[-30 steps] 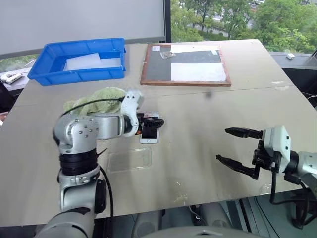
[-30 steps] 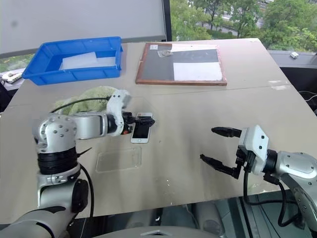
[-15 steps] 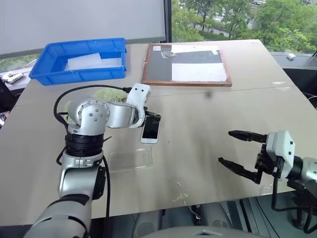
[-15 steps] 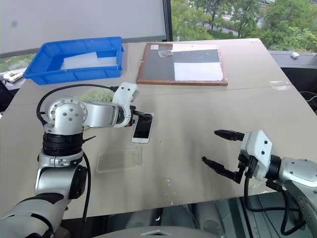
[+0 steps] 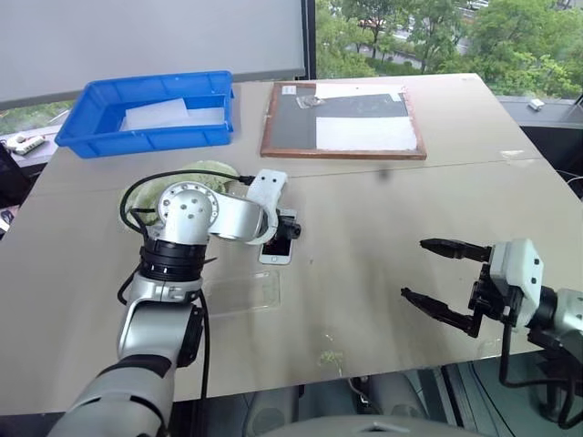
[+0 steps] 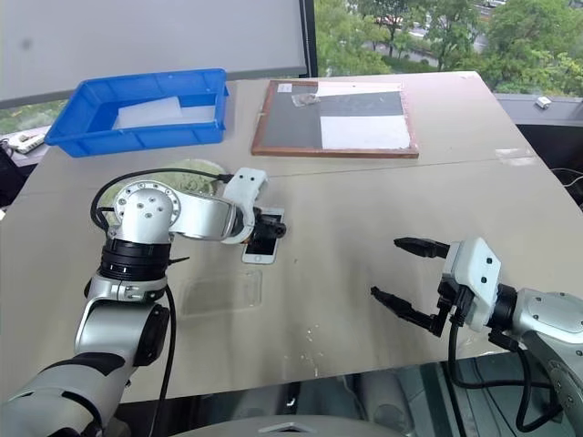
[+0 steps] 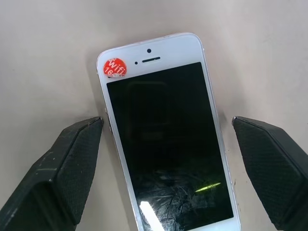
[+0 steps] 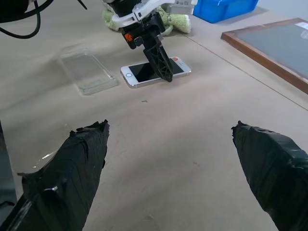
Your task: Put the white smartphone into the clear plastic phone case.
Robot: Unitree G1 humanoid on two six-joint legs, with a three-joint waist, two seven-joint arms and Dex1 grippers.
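White smartphone [image 7: 166,139] flat on tabletop [image 5: 383,237], left pincer [image 5: 284,228] open astride it; right pincer [image 5: 435,279] open, idle. Centre on long edges, close gently w/o skewing.

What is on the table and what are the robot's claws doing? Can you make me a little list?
phone: white phone lies flat, screen up, red sticker at one corner
case: clear case lies empty near the phone, not touching it
left claw: left claw open, one finger on each long side of the phone, not gripping
right claw: right claw open, off to the right, holding nothing
bin: blue bin at the back left, white sheet inside
board: framed board at the back
cloth: green cloth behind the left arm
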